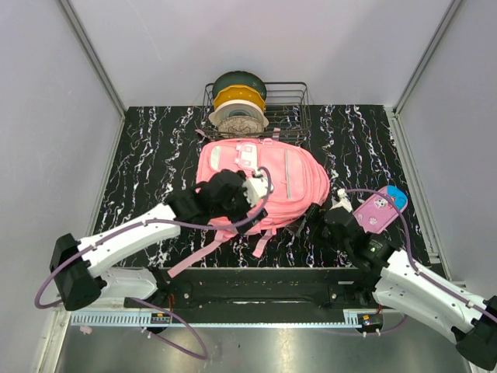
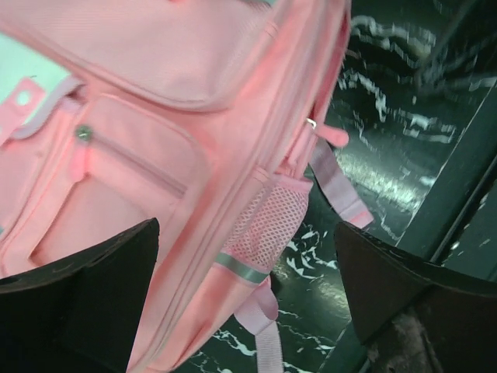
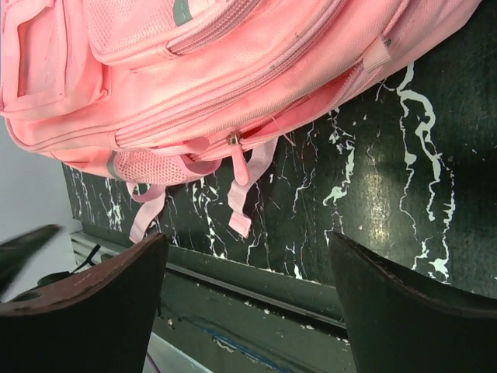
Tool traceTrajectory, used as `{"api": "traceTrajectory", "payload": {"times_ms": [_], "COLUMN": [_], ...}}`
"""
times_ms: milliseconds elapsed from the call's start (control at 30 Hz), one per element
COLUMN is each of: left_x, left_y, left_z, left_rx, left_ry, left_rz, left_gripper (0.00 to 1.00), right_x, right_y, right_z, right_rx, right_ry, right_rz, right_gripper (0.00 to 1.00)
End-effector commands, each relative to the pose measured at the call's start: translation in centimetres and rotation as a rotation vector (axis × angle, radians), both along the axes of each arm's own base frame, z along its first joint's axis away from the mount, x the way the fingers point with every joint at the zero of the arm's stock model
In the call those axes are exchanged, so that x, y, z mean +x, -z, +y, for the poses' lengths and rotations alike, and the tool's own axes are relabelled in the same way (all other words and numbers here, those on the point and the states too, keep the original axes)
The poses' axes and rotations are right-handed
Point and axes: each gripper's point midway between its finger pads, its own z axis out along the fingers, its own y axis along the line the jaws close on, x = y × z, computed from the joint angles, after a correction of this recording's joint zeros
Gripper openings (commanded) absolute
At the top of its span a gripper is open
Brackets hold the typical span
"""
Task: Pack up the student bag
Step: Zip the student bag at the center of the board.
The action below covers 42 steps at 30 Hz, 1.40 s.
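Note:
The student bag [image 1: 268, 180] is a large pink backpack lying flat in the middle of the black marbled table [image 1: 155, 163]. My left gripper [image 1: 227, 203] hangs over the bag's near-left part. In the left wrist view it [image 2: 248, 299] is open, above the bag's [image 2: 155, 116] mesh side pocket [image 2: 270, 227], with nothing between its fingers [image 2: 85, 299]. My right gripper [image 1: 311, 224] is at the bag's near-right corner. The right wrist view shows it [image 3: 248, 307] open and empty over the table's near edge, below the bag's [image 3: 202, 70] zip pull [image 3: 232, 140] and loose straps [image 3: 247, 194].
A small pink pencil case with a blue end [image 1: 380, 210] lies right of the bag, beside my right arm. A wire dish rack holding stacked plates and bowls stands against the back wall. The metal rail [image 1: 256, 284] runs along the near edge.

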Motion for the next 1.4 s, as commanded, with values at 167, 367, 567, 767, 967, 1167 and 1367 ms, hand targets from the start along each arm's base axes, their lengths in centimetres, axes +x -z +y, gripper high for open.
{"api": "traceTrajectory", "payload": {"times_ms": [167,367,567,767,967,1167,1367], "left_x": [1.4,4.0,3.4,2.7,2.8,2.4,2.4], "left_y": [3.0,4.7,7.2,8.7,8.2,5.3,2.5], "left_z": [-3.0,-3.8,-3.7,-3.2,-3.7,-4.7,-4.8], "left_rx": [0.087,0.117,0.161,0.161,0.162,0.080,-0.001], "left_ry": [0.232,0.166,0.163,0.163,0.135,0.113,0.065], "left_rz": [-0.237,-0.298,-0.199,-0.174,-0.129,-0.089,-0.097], "left_gripper": [0.99,0.85,0.67,0.45,0.01,0.00,0.00], "right_x": [0.1,0.1,1.1,2.2,2.8,4.3,4.4], "right_y": [0.3,1.1,2.2,3.3,2.9,2.1,2.6], "right_z": [0.3,2.3,4.3,5.5,5.8,5.9,6.5], "right_rx": [0.001,0.045,0.057,0.028,0.046,0.007,-0.041], "right_ry": [0.001,-0.056,-0.087,-0.092,-0.070,-0.014,0.010], "right_rz": [0.009,0.029,0.051,0.072,0.052,0.026,0.034], "right_gripper": [0.91,0.90,0.89,0.89,0.88,0.84,0.72]}}
